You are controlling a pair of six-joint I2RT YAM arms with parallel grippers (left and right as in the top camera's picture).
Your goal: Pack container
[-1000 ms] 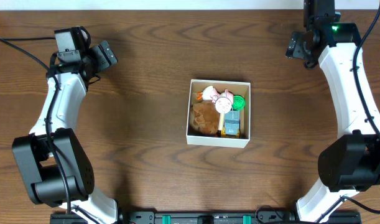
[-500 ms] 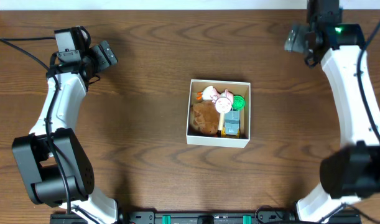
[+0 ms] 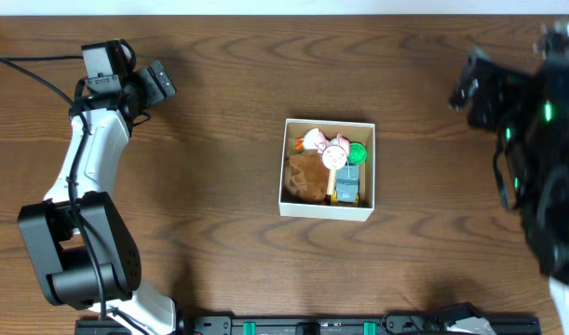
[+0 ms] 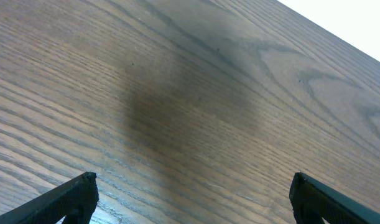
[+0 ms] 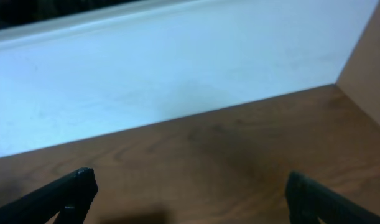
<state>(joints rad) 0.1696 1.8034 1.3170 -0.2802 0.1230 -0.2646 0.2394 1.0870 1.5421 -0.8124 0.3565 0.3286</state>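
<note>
The container (image 3: 284,204), a square white cardboard box, sits at the table's middle. It holds a brown plush toy (image 3: 305,175), a pink-and-white toy (image 3: 332,150), a green piece (image 3: 359,151) and a blue-and-yellow toy (image 3: 346,183). My left gripper (image 3: 161,82) is at the far left, well away from the box; in its wrist view (image 4: 193,193) the jaws stand wide apart over bare wood. My right gripper (image 3: 468,86) is at the far right, blurred; in its wrist view (image 5: 190,190) the jaws stand wide apart and empty, facing the table's edge and a white wall.
The dark wooden table (image 3: 209,233) surrounds the box. A white wall (image 5: 177,68) runs along the table's far edge. The right arm's body (image 3: 549,158) fills the right side of the overhead view.
The right arm has swung out and risen toward the camera, now large and blurred at the right edge. The left arm and the box have not moved.
</note>
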